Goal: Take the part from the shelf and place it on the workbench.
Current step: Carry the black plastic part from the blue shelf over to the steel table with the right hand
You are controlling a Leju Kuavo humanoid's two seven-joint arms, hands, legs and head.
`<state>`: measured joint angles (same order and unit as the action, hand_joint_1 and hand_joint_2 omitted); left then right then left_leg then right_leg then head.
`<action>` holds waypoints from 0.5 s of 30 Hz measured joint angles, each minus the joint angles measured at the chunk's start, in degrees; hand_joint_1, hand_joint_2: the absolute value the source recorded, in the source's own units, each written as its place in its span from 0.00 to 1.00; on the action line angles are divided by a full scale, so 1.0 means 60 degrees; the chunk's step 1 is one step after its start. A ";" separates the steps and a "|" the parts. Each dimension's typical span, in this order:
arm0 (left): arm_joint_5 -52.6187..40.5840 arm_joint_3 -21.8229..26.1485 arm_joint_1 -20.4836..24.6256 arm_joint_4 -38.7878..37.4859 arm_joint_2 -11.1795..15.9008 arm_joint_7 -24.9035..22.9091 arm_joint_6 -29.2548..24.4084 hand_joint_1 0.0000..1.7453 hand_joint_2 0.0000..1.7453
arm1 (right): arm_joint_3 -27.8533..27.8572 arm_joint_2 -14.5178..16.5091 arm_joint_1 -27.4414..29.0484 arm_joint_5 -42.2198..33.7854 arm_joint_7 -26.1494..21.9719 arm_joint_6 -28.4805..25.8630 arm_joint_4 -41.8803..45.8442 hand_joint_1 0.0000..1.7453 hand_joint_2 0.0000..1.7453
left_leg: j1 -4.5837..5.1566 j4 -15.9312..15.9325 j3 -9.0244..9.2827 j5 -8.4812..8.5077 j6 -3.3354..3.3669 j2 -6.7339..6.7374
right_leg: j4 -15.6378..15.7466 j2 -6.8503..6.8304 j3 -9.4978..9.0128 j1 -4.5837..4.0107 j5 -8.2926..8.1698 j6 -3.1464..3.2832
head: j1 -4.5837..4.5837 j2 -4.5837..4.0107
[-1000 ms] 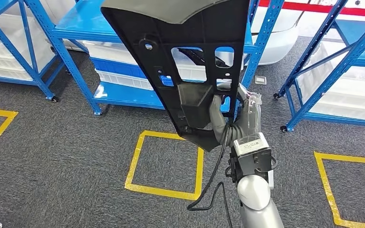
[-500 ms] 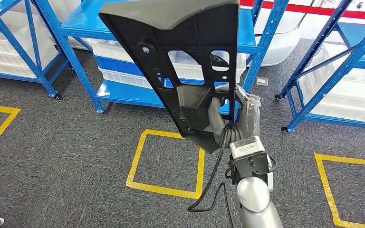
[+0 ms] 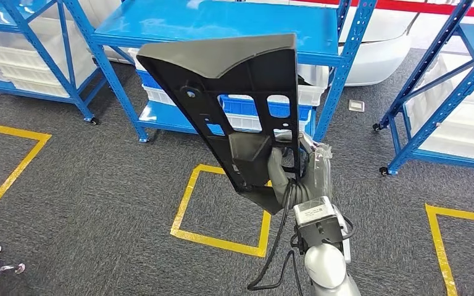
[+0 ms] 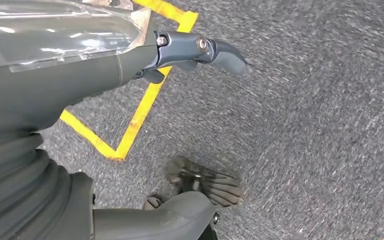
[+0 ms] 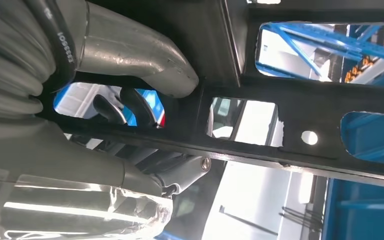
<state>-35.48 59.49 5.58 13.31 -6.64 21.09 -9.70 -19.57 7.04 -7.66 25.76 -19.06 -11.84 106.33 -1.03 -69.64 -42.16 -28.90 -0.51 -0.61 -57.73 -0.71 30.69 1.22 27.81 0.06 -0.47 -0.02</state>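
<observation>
The part [image 3: 241, 105], a large black plastic panel with several cut-out windows, is held up in the air in front of the blue shelf [image 3: 222, 28], above the grey carpet floor. The right hand [image 3: 287, 176] grips it near its narrow lower end, the thumb [image 5: 145, 65] pressing on one face and dark fingers [image 5: 130, 107] passing through an opening. It looks stiff and fairly light, but long, so it may swing. The left hand [image 4: 200, 50] hangs over the floor, holding nothing, fingers apart.
</observation>
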 joint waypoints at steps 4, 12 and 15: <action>-0.0052 -0.0004 -0.0023 -0.0002 -0.0007 -0.0018 0.0002 0.00 1.00 | 0.0002 -0.0073 0.0131 -0.0012 -0.0056 -0.0081 0.0003 1.00 1.00 | 0.0015 -0.0113 0.0218 0.0036 0.0087 0.0121 | -0.0002 -0.0333 0.0047 -0.0110 -0.0013 0.0025 | -0.0001 0.0000; -0.0090 0.0039 -0.0004 -0.0001 -0.0012 -0.0416 -0.0351 0.00 1.00 | -0.0053 -0.0100 0.0565 -0.0035 -0.0226 -0.0194 0.0133 1.00 1.00 | 0.0190 0.2069 0.1411 0.0704 0.0529 0.0262 | -0.0181 -0.0531 0.0115 -0.0230 0.0153 -0.0113 | 0.0014 0.0001; 0.0044 0.0148 0.0025 -0.0005 -0.0046 -0.0464 -0.0496 0.00 1.00 | -0.0125 -0.0118 0.0727 -0.0100 -0.0338 -0.0087 0.0115 1.00 1.00 | 0.0132 0.2172 0.1399 0.0816 0.0628 0.0031 | -0.1767 -0.0020 0.0830 -0.0184 0.0909 -0.0053 | 0.0053 0.0001</action>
<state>-35.21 60.39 5.73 13.28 -6.92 18.31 -12.68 -20.32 6.33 -3.30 25.16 -21.09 -12.36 107.02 -0.24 -56.61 -33.77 -24.00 3.26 -0.42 -68.33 -0.83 35.67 0.11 33.27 -0.25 -0.15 -0.02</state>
